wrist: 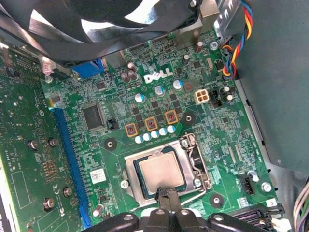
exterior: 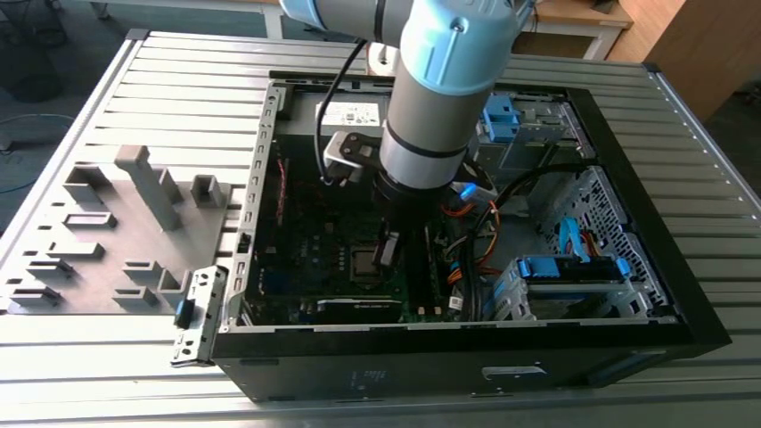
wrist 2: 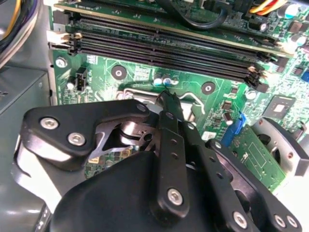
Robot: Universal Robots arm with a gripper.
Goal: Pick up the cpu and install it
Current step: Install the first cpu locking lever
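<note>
Claw (wrist: 166, 195) at edge of cpu (wrist: 159, 173) in socket (wrist: 145, 191).

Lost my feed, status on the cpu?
Pincer low over the socket, at its edge. Cpu lies flat in socket. Nothing over it.

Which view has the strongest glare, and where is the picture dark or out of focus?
In the second wrist view, the gripper linkage close to the lens looks soft, with a bright blown-out patch at one edge; in the first wrist view, the cpu lid reflects light mildly; in the exterior view, the motherboard lies in deep shadow under the arm.
</note>
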